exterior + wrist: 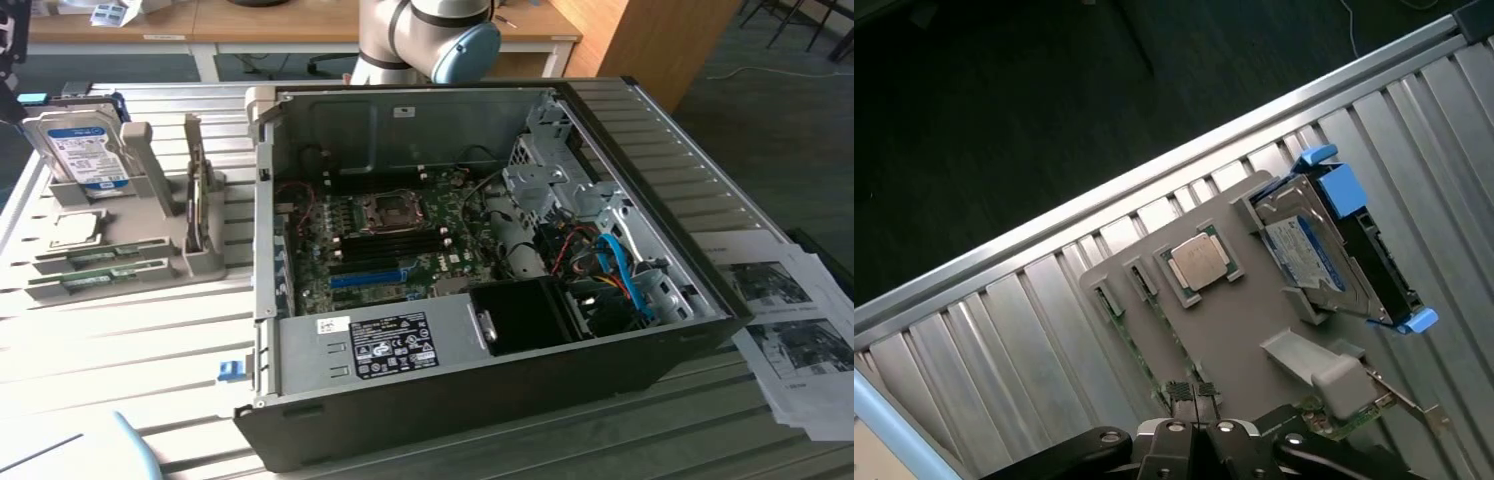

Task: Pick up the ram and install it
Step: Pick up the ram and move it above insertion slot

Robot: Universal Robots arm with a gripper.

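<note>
Two green ram sticks [102, 258] stand on edge in the slots of a grey holder tray [200, 262] at the exterior view's left, beside the open computer case [441, 400]. The wrist view looks down on the same tray [1254, 320], where the ram [1139, 350] runs as thin green strips along its edge. My gripper [1194, 395] hangs above the near end of those sticks. It is shut, its fingertips pressed together with nothing between them. The motherboard [387, 250], with dark memory slots beside the processor socket, lies open inside the case.
The tray also carries a hard drive [80, 150] in a blue-clipped frame [1344, 190], a processor chip [1199, 262] and a card with a metal bracket [1364, 410]. Printed sheets [787, 320] lie at the exterior view's right. The slatted table [1004, 330] ends at a metal rail.
</note>
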